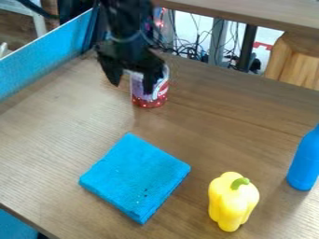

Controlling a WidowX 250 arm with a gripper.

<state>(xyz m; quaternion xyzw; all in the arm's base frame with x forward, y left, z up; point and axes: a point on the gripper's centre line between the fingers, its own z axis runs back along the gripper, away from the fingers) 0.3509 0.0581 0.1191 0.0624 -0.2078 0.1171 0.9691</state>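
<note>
Beyond the folded blue cloth [135, 176], toward the far edge of the wooden surface [205, 126], the black pincer [132, 87] hung down at a printed can [159, 88]. The pincer was open, its two fingers spread well apart; one overlapped the can in view, while the other hung beside it. Whether either finger touched the can, or whether the can stood between them, could not be told.

The can was upright on the surface on the cloth's far side, apart from the cloth, its lower part red and its upper part partly hidden by the pincer. As far as things showed, the pincer was already at the can, but no grip was closed on it and the can was not lifted.

The cloth lay flat, turned so that one corner pointed toward the can, with a few dark specks on its top. To the right of the cloth in view was a yellow bell pepper [230, 205] with a green stem, near but not touching it. Farther right of the cloth, past the pepper, a blue bottle [304, 163] stood upright, partly cut off by the view's edge.
</note>
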